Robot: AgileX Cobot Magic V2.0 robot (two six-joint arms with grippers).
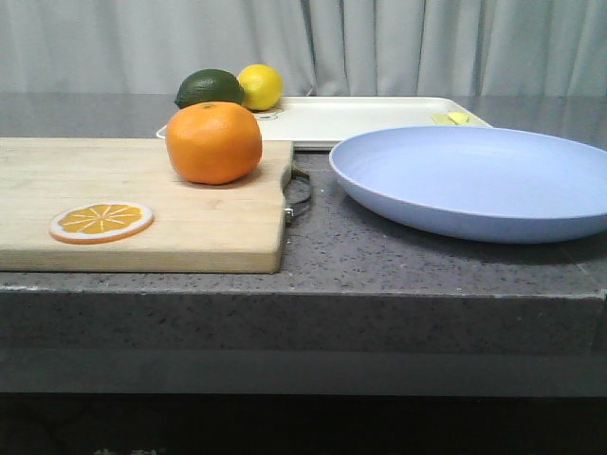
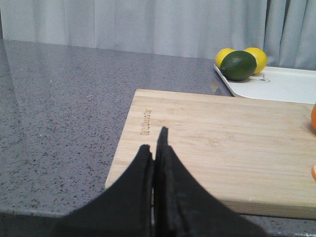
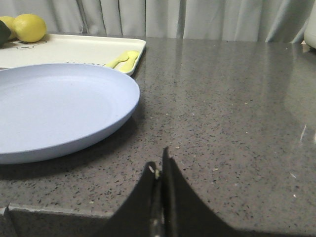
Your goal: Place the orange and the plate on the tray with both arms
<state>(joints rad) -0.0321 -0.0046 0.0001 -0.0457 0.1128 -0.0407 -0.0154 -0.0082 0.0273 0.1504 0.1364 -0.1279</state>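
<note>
— Looking from the front, no arms visible at all; only the wrist cams show them. Left gripper (image 2: 157, 148) sits low at the near edge of the cutting board (image 1: 142, 204), black fingers pressed together, nothing btwn them.

— Right one?

— Right gripper (image 3: 160, 170) same: closed tight, empty, low over bare counter (image 3: 222, 113) just beside the plate (image 1: 474, 180).

— Where's the orange?

— Orange (image 1: 213, 142) is on the board's far right corner, approx 10 o'clock from the plate. Left wrist cam only catches a sliver of it at the frame edge. Orange slice (image 1: 101, 222) lies flat on the board, near side.

— Tray?

— Tray (image 1: 370, 118) at 12 o'clock behind both, w/ an avocado (image 1: 209, 87) and lemon (image 1: 260, 86) on its left end. Left cam shows a 2nd lemon (image 2: 224, 55) behind the avocado, hidden from the front. Small yellow item (image 3: 122, 59) on the tray's right end; can't tell what.
</note>
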